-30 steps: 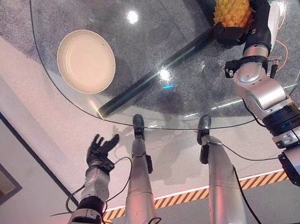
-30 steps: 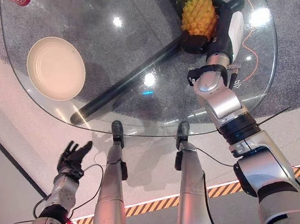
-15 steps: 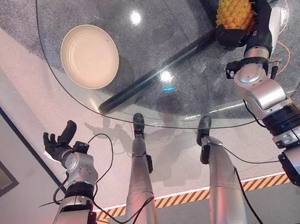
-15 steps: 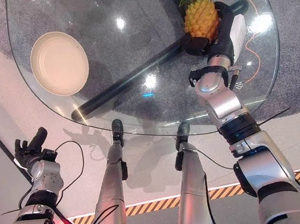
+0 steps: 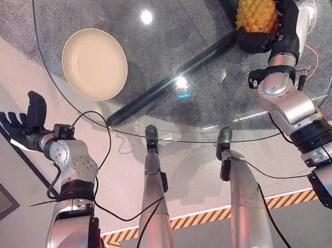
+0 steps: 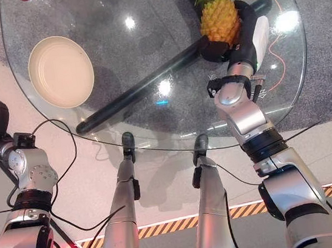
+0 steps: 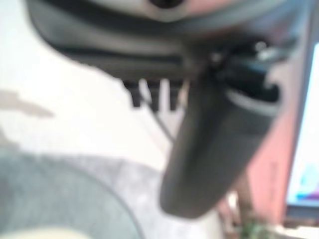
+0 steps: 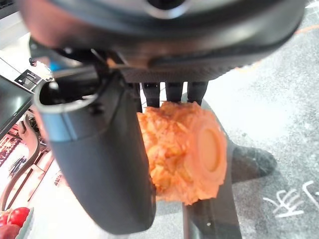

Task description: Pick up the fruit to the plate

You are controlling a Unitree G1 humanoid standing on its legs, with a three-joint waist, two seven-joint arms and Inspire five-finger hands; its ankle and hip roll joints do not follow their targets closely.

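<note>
**Pineapple gripped at the far right, plate waiting empty**

The right hand (image 5: pixel 280 23) has its fingers and thumb curled round the body of the pineapple (image 5: pixel 255 9), over the glass table's (image 5: pixel 212 105) far right. The fruit looks bulky, stiff and rough-skinned (probably heavy), so mid-body suits better than the leafy crown. The cream plate (image 5: pixel 94 65) holds nothing. The left hand (image 5: pixel 23 121) hangs off the table, fingers straight.

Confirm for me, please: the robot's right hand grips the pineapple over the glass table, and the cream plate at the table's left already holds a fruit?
Not quite. The right hand does grip the pineapple over the glass table, but the cream plate at the table's left is empty, as the left eye view shows.
</note>
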